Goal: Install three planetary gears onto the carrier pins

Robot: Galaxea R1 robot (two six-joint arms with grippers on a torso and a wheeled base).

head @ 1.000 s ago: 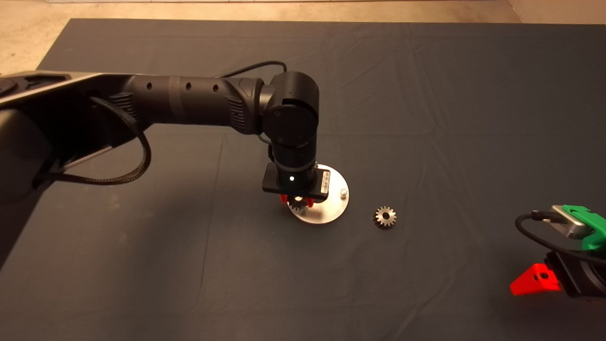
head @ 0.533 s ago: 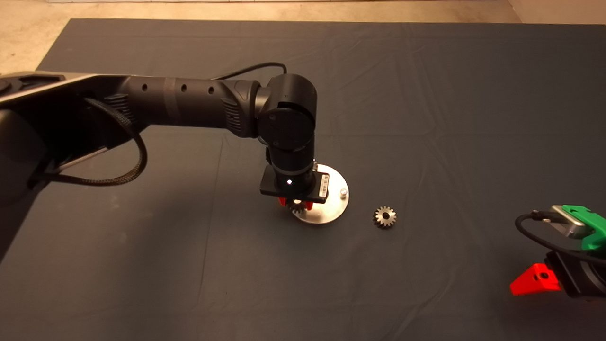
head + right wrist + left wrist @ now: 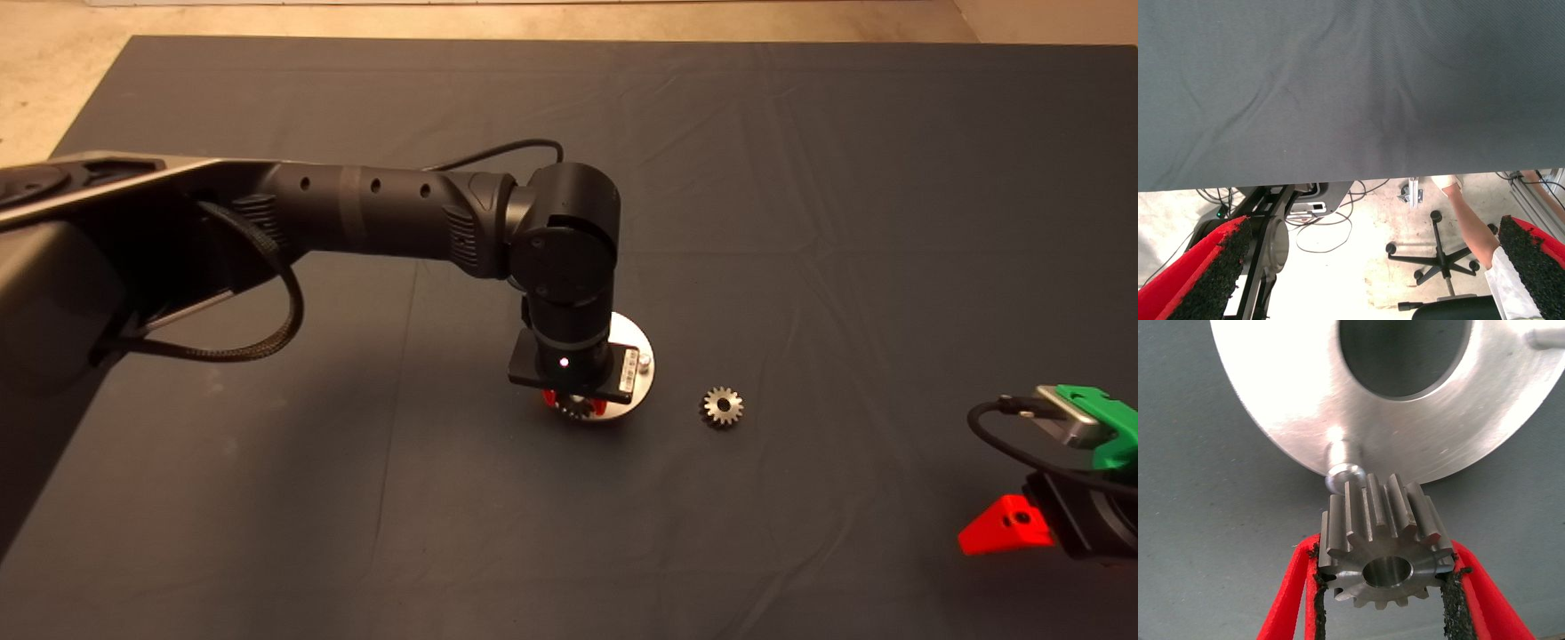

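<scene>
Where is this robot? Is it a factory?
More likely a robot lab or workshop than a factory. A dark mat covers the table, and the left pincer holds a gear by a metal disc. Beyond the mat are cables and an office chair.

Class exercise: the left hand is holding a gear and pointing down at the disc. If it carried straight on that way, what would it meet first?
Probably the carrier pin right beside the held gear: the left hand points toward it, at the disc edge. Depth is unclear, so the teeth may strike the pin top.
</scene>
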